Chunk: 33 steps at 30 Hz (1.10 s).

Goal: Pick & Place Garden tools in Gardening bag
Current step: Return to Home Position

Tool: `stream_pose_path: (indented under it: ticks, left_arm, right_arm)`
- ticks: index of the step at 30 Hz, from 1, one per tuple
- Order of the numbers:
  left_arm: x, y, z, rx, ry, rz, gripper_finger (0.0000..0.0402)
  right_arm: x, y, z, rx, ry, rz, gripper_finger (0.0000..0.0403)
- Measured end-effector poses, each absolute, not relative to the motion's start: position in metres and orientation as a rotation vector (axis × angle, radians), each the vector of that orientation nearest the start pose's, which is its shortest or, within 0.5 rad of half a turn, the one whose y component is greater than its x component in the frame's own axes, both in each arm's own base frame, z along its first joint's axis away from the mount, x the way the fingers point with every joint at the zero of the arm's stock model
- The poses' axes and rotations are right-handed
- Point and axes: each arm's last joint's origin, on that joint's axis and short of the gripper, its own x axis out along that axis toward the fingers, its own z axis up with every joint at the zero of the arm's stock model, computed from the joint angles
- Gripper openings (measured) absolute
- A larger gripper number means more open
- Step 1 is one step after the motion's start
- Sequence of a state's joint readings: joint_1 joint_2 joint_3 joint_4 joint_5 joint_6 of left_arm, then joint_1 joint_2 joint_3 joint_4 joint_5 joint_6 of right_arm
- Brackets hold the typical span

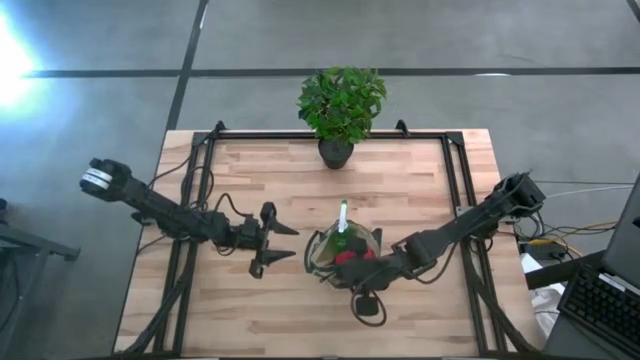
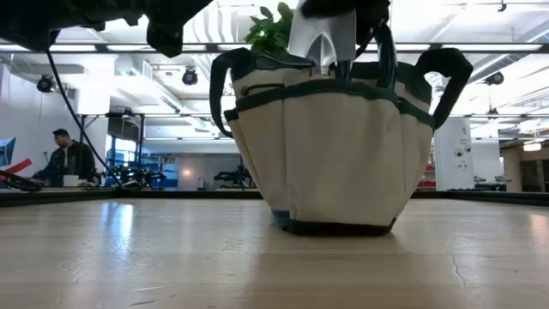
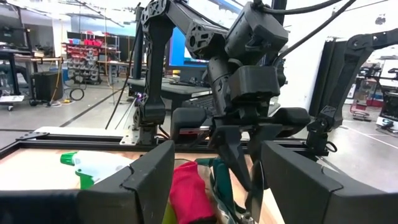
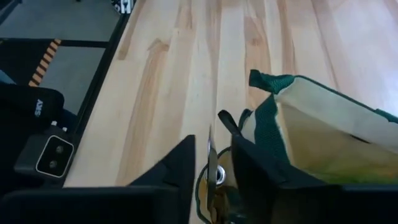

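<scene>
The khaki gardening bag (image 1: 318, 250) with green trim stands upright on its base (image 2: 334, 225) at mid-table. A white-topped spray bottle (image 1: 343, 215), a red glove (image 1: 348, 257) and a silver tool blade (image 2: 319, 39) stick out of it. My right gripper (image 1: 362, 272) hangs over the bag's near side, slanting down. Its fingers are open on either side of the thin metal blade (image 4: 211, 149), with a gap showing on both sides. My left gripper (image 1: 285, 245) waits open and level, just left of the bag.
A potted leafy plant (image 1: 340, 100) stands at the middle of the far edge. Black frame rails (image 1: 195, 170) run along the table's left and right sides. Bare wood lies in front of the bag (image 1: 300, 320). A person (image 2: 64, 159) sits in the room beyond.
</scene>
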State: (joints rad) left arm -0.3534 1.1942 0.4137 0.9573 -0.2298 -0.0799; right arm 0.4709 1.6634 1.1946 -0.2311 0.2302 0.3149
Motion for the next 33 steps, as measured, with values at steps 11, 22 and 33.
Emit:
stream_pose_path:
  ticks: [11, 22, 33]
  left_arm:
    - [0.208, -0.071, 0.247, -0.125, -0.15, -0.151, 0.0243]
    - [0.166, -0.05, 0.245, 0.01, -0.005, 0.0, 0.0174]
    - [0.141, -0.024, 0.202, 0.046, -0.022, 0.085, 0.0007]
  right_arm:
    - [0.304, 0.147, 0.294, -0.002, 0.584, 0.17, 0.017]
    - [0.225, 0.099, 0.295, -0.023, 0.436, 0.183, 0.0087]
    - [0.165, 0.03, 0.251, 0.02, 0.131, 0.283, 0.0009]
